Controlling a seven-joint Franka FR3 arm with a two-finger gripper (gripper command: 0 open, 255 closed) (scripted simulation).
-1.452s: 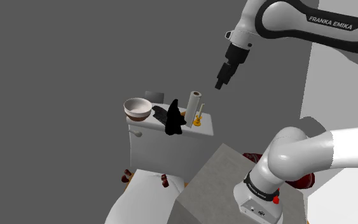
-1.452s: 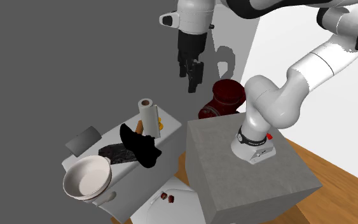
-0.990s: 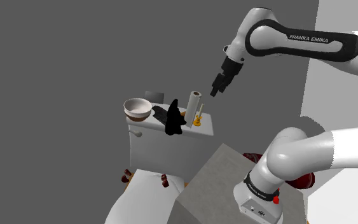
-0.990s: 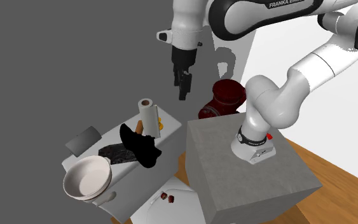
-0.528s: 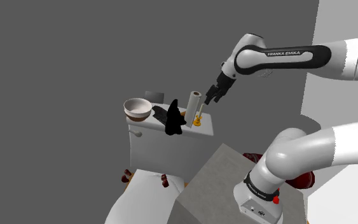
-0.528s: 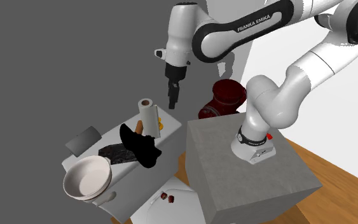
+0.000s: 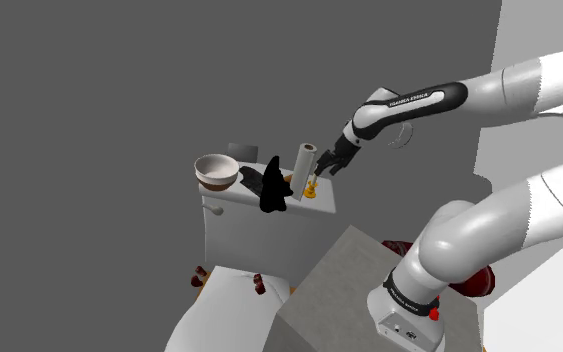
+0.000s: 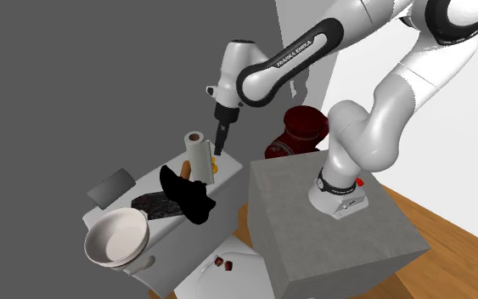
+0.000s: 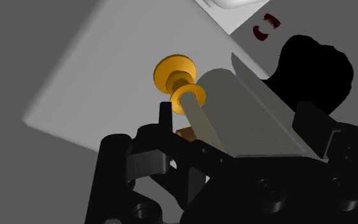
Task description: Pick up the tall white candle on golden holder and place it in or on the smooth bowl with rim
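Wrist view: the two black fingers [image 9: 165, 116] stood apart, released and clasping nothing. The candle [image 9: 203, 119] lay just beside one finger, and a pale paper roll [image 9: 255, 121] rose next to it between the fingers. Second exterior view: the gripper [image 8: 220, 146] pointed almost straight down, close above the candle's end of the white unit [image 8: 228, 161]. The forearm climbed from the gripper toward that view's upper right. Shoulder view: the forearm [image 7: 409, 102] slanted down toward that view's left. The candle stood upright on its golden holder [image 7: 311, 191], long axis vertical, beside the roll and well apart from the bowl [image 7: 216, 170] at the unit's other end. A black shape [image 7: 273, 188] stood between bowl and roll. The forearm's lettering [image 8: 300, 52] read "FRANKA EMIKA".
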